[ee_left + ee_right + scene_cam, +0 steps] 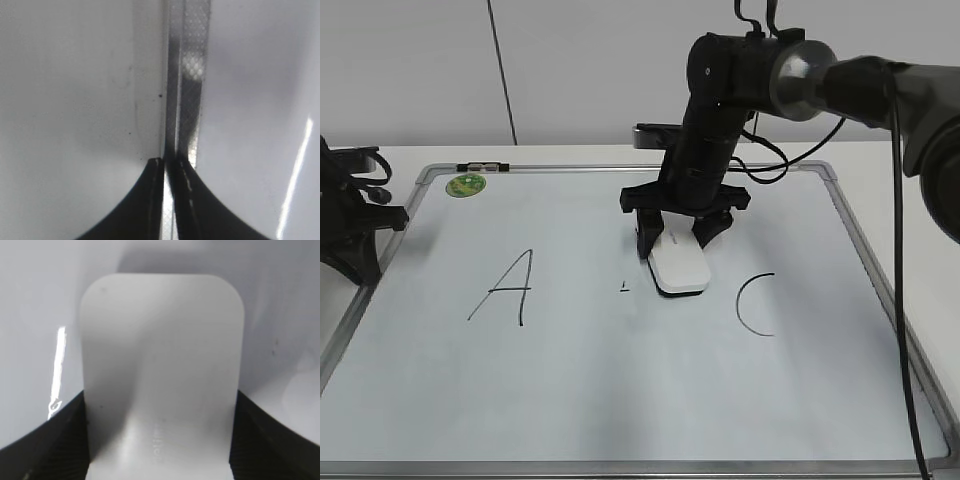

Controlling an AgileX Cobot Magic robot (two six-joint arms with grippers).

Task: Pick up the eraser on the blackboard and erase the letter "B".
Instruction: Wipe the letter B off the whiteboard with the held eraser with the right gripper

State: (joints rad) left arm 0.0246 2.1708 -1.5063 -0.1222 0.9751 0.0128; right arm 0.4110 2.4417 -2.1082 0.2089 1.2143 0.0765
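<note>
The board (620, 400) lay flat on the surface (880, 155), its near edge closest to the exterior camera. On it, the "A" (505, 287) stood at left and the "C" (756, 304) at right. Between them only a small dark remnant of the "B" (624, 288) showed, just left of the eraser (679, 266).

The eraser rested flat on the board, white top up, with the right hand (678, 236) reaching down from behind it. Its fingers were clamped on the eraser's two long sides; the right wrist view showed the eraser (162, 370) filling the space between the dark fingers (45, 445), with the board (40, 300) around it.

The left hand (170, 165) sat at the board's left side. In the left wrist view its fingertips were together, with only a thin slit between them, over the frame (192, 75).

Farther back, a green magnet (466, 184) lay near the far left corner.
</note>
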